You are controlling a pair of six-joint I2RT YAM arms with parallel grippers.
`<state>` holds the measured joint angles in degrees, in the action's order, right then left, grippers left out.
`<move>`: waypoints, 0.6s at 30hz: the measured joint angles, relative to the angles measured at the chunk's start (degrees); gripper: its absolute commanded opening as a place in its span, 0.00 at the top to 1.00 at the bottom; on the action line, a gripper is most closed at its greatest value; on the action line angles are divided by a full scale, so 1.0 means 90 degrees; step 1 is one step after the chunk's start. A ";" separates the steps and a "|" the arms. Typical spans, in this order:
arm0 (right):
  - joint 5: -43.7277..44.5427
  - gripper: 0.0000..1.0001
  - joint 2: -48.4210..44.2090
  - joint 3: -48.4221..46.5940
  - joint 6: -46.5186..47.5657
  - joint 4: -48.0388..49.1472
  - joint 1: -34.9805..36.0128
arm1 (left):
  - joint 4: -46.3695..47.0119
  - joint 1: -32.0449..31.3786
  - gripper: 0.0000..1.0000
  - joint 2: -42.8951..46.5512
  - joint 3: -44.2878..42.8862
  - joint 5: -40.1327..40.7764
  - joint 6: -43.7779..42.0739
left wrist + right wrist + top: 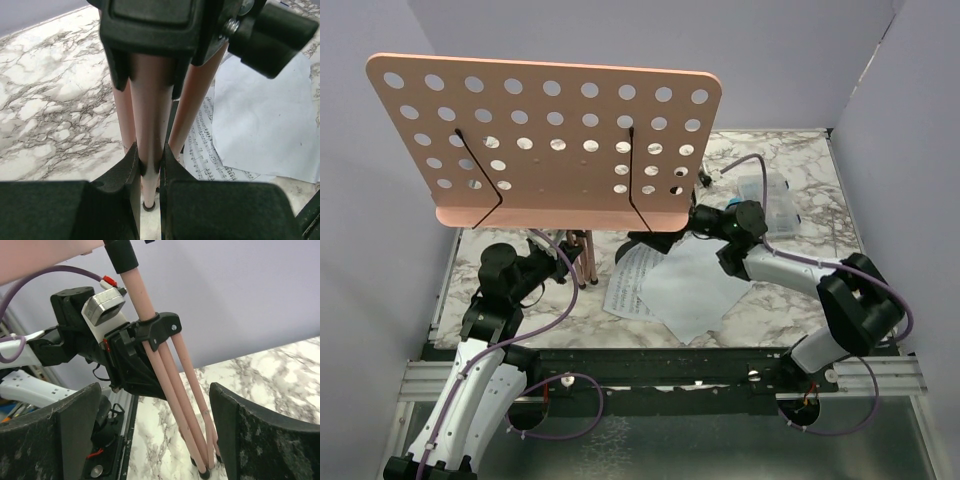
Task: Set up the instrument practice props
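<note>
left hand (150, 156) pinching one folded tripod leg (150, 100) of pink music stand (545, 140). right hand (155, 390) spread wide, legs just ahead of it. imo hold pinch firm, ease outer leg outward slow, or stand tips.

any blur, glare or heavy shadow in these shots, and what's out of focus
Top view: even light, no glare, everything sharp, though the stand looks oversized, close to the lens. Left wrist view: the near jaws are dark and soft, the legs and music page clearer. Right wrist view: the jaws blur at both lower corners, the legs are sharp.
</note>
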<state>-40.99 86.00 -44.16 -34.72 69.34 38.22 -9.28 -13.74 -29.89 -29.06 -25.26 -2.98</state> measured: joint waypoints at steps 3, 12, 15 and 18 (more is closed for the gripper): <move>-0.0544 0.09 0.0515 -0.0573 -0.0255 0.0175 -0.0017 | -0.0002 0.0000 1.00 0.0000 0.0000 -0.0049 -0.0027; -0.1583 0.13 0.1987 -0.2319 -0.1141 0.0889 -0.0017 | -0.0015 0.0000 1.00 0.0000 0.0000 -0.0240 -0.0134; -0.1739 0.14 0.2446 -0.2822 -0.1489 0.1052 -0.0017 | -0.0019 0.0000 1.00 0.0000 0.0000 -0.0265 -0.0148; -0.1814 0.13 0.2732 -0.3174 -0.1719 0.1107 -0.0017 | -0.0017 0.0000 1.00 0.0000 0.0000 -0.0265 -0.0143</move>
<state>-57.32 110.59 -72.73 -50.19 79.31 38.06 -9.43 -13.74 -29.89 -29.06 -27.64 -4.27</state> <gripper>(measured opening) 0.867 0.126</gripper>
